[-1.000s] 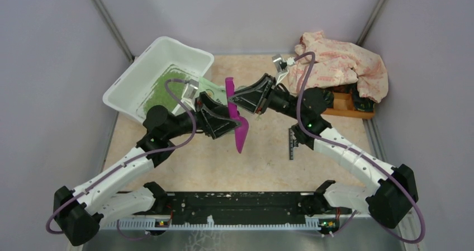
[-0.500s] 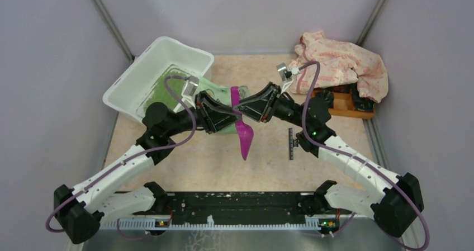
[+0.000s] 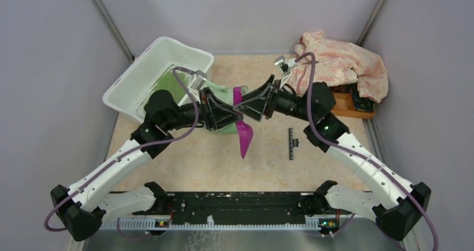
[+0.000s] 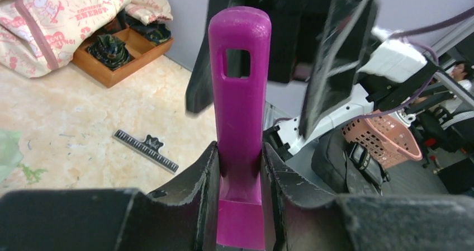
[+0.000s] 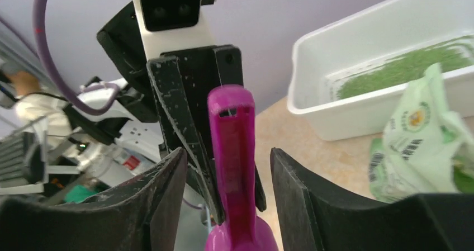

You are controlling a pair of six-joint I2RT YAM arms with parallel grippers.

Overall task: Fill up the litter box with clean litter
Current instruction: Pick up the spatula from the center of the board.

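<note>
L jaws pinch handle of magenta plastic scoop, R jaws spread beside it; best: back R straight off, L grip firm; white rectangular plastic litter box sits far-L on worktop, green granular litter inside.

we see pale lilac walls closing round a beige mottled tabletop, grey metal posts in the back corners, soft even light, a pink basket beyond.
</note>
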